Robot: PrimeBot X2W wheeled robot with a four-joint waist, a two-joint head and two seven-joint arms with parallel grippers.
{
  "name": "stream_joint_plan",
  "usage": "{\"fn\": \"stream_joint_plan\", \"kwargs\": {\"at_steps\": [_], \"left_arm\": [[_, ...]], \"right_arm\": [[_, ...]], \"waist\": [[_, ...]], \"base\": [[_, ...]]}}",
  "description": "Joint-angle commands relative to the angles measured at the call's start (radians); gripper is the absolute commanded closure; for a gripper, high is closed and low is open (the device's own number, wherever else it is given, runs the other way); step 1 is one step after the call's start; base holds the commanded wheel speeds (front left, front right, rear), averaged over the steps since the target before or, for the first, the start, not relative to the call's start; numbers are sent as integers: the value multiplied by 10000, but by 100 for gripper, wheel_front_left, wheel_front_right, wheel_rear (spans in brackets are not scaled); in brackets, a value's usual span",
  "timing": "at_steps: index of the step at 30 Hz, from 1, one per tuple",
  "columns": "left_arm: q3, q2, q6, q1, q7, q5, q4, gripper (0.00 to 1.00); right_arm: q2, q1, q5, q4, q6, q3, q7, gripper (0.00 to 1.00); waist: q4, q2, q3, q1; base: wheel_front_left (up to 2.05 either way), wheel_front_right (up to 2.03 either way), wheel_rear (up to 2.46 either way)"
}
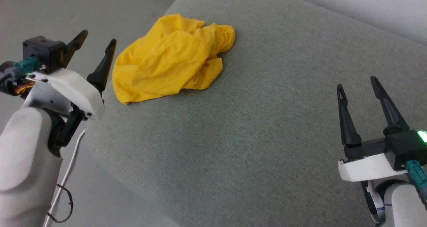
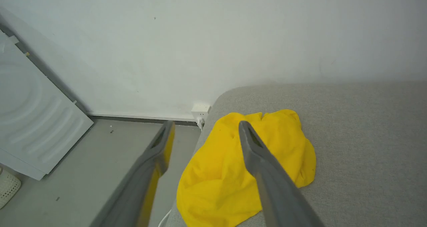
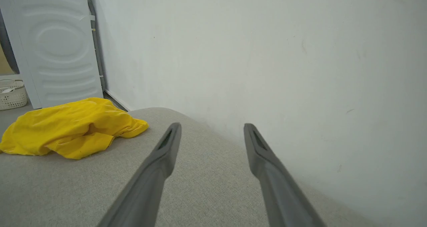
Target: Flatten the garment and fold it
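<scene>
Garment (image 1: pixel 170 58), crumpled bright yellow cotton, long axis diagonal to the grey fabric bench's (image 1: pixel 253 127) left edge; left pincer (image 1: pixel 98 37), right pincer (image 1: pixel 356 83) gape empty.

The bright yellow cotton garment (image 1: pixel 166 60) lies crumpled in a loose heap, unfolded, only plain yellow cloth showing, wrinkles bunched at its far end, near the far left rounded corner of the grey fabric-covered table (image 1: pixel 233 137)

No text, brand or number legible in any view. Faint blue mark (image 1: pixel 383 207) on the right arm's pale forearm (image 1: pixel 402 205), too small to read.
</scene>
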Motion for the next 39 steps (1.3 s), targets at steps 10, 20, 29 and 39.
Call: {"fn": "stream_joint_plan", "kwargs": {"at_steps": [10, 20, 29, 39], "left_arm": [[-1277, 554, -64, -1654, 593, -2807, 1864, 0], [-2149, 716, -64, -2421, 1757, -4266, 3589, 0], [-2522, 524, -65, -2715, 1407, -4307, 4967, 0], [-3057, 937, -65, -2939, 49, -4308, 5513, 100]], "right_arm": [[-3, -466, -324, -754, -21, 2, 479, 0], [-3, -654, -419, -1172, -21, -68, 667, 0], [-3, -810, -323, -1241, -21, -47, 688, 0], [-3, -809, -32, -915, -21, -134, 516, 0]], "waist": [[-1280, -1, 1933, -3], [-1793, -1, 2612, -3], [-2073, -1, 2833, -3], [-2163, -1, 2287, -3]], "base": [[0, 0, 0], [0, 0, 0], [0, 0, 0], [0, 0, 0]]}}
